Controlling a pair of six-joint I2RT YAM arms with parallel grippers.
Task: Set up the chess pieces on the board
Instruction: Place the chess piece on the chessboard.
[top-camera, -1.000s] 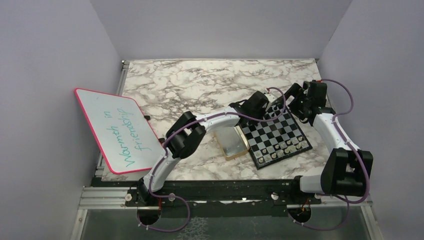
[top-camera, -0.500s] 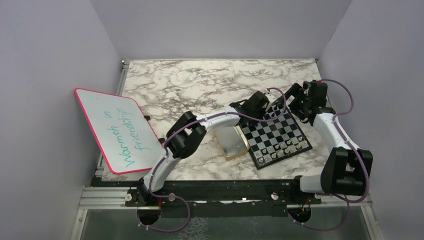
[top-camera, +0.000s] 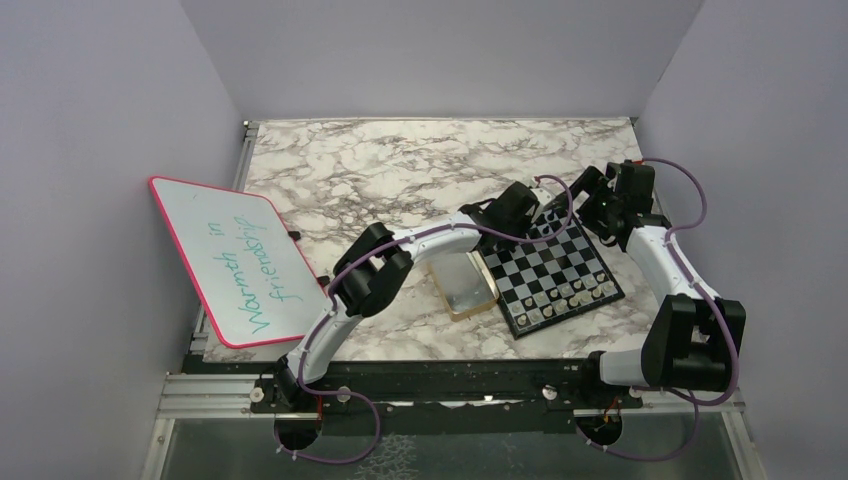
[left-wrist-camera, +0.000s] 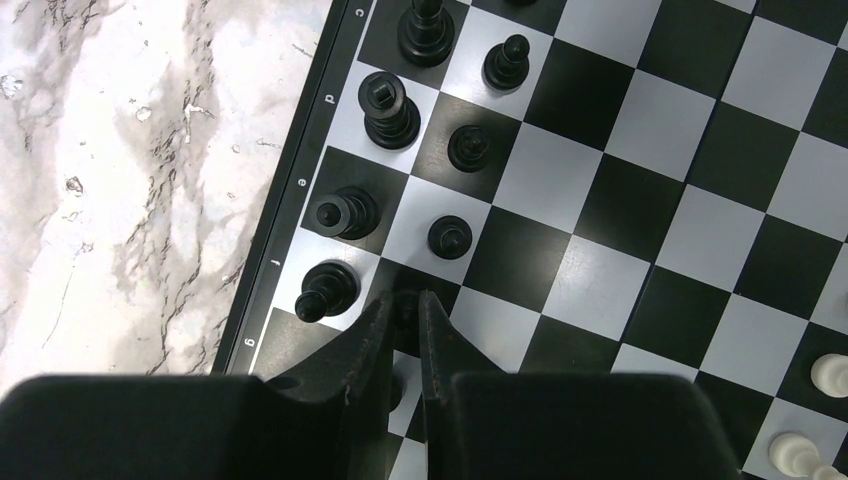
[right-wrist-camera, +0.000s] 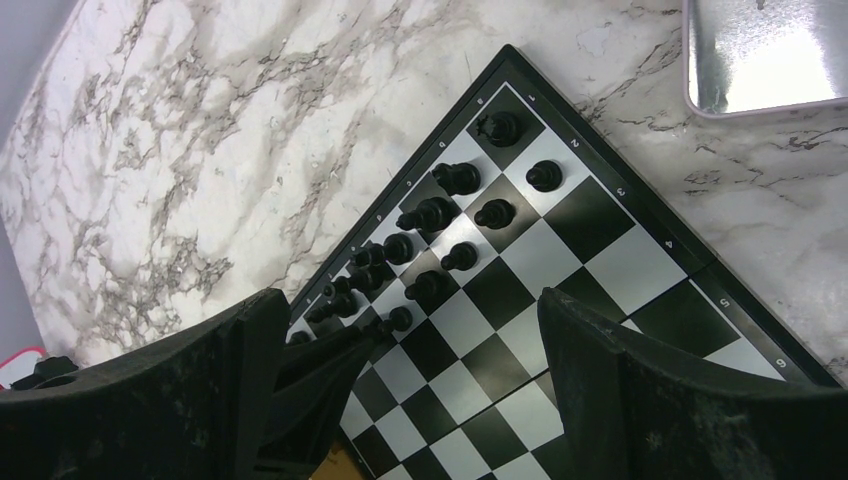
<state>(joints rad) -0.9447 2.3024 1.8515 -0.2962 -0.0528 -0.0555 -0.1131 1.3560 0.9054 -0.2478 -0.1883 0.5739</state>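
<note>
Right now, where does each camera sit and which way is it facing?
Top camera: fixed high behind the arms, looking down on the table; both arms show, left gripper and right gripper at the board.
Left wrist: looks straight down at the board's black pieces; its own nearly closed fingers show.
Right wrist: looks down at the board's corner and tin; its wide-apart fingers show.
Shared: both wrist views show the black pieces.

Glossy plastic chess pieces (left-wrist-camera: 390, 105) on a smooth marble-patterned table (left-wrist-camera: 120, 150).
</note>
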